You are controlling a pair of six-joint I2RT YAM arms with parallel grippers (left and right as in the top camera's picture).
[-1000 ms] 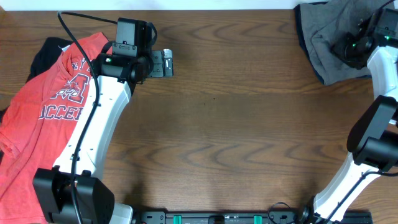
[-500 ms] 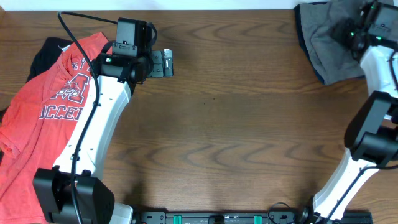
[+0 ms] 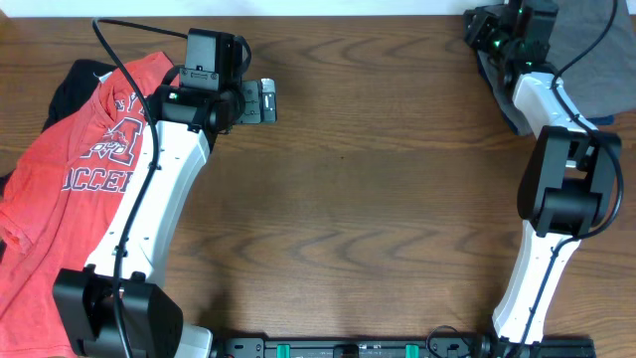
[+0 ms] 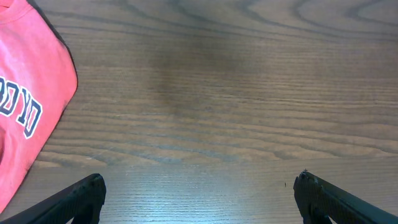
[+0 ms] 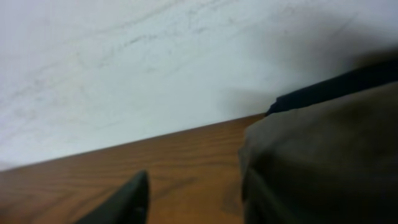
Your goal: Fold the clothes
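I judge I'm fetching the grey shorts (image 3: pixel 601 60), bunched at the tabletop's (image 3: pixel 378 199) one o'clock corner. My right gripper (image 3: pixel 479 25) sits at their edge; grasping or released, I cannot tell. My left gripper (image 4: pixel 199 202) hangs released at ten o'clock. Next: pinch an edge, drag centreward.

The table (image 3: pixel 378 199) under me is brown grained wood with a soft sheen. The red T-shirt (image 3: pixel 70 189) is matt knit cloth with white printed letters. The grey shorts (image 5: pixel 323 162) are soft, dull cloth. My left fingers (image 4: pixel 81 199) look like matt black plastic, and my arm shells (image 3: pixel 171 189) are smooth and white.
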